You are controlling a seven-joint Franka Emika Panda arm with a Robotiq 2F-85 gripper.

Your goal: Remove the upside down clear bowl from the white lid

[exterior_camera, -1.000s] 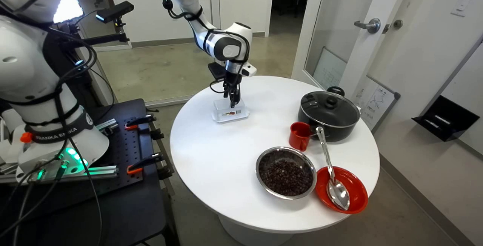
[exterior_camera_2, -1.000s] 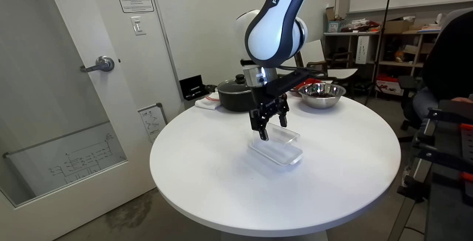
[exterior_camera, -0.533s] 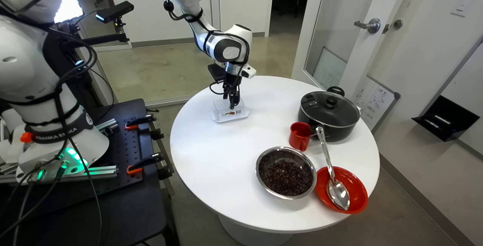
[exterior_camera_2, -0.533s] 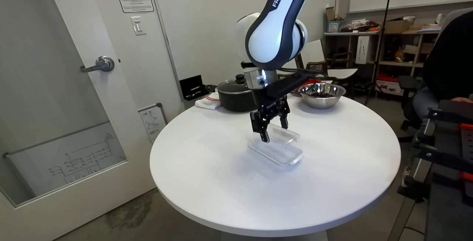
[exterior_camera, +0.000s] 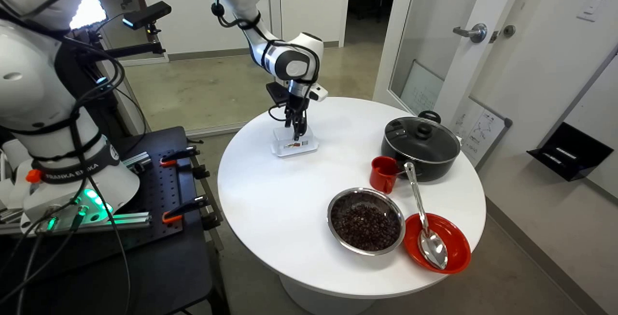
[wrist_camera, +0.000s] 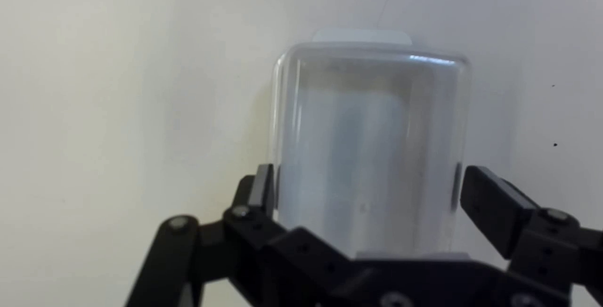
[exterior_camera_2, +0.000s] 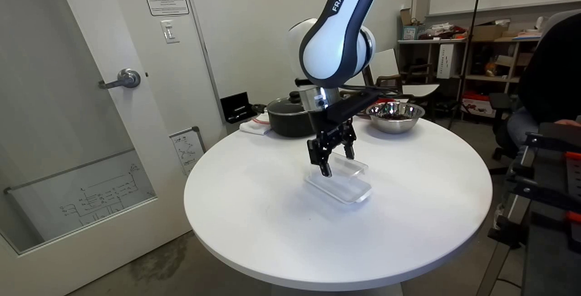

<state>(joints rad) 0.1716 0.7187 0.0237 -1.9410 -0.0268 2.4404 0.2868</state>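
The clear bowl (exterior_camera: 280,136) stands upside down on the white lid (exterior_camera: 313,148) on the round table, in both exterior views. It also shows in an exterior view (exterior_camera_2: 347,165), with the lid (exterior_camera_2: 342,189) flat under it. In the wrist view the bowl (wrist_camera: 362,133) fills the middle, and a tab of the lid (wrist_camera: 362,36) sticks out past its far edge. My gripper (wrist_camera: 369,187) is open, with one finger beside each long side of the bowl. The gaps are very narrow; I cannot tell whether either finger touches. The gripper also shows in both exterior views (exterior_camera: 296,137) (exterior_camera_2: 338,165), pointing down.
A black pot with a dark lid (exterior_camera: 424,137), a red cup (exterior_camera: 384,174), a metal bowl of brown food (exterior_camera: 366,223) and a red bowl (exterior_camera: 456,242) with a large spoon (exterior_camera: 433,248) stand on the table (exterior_camera: 270,199), away from the gripper.
My gripper has come down slightly, its fingers now lower along the bowl's sides. It stays open. The bowl and lid stay in about the same place.
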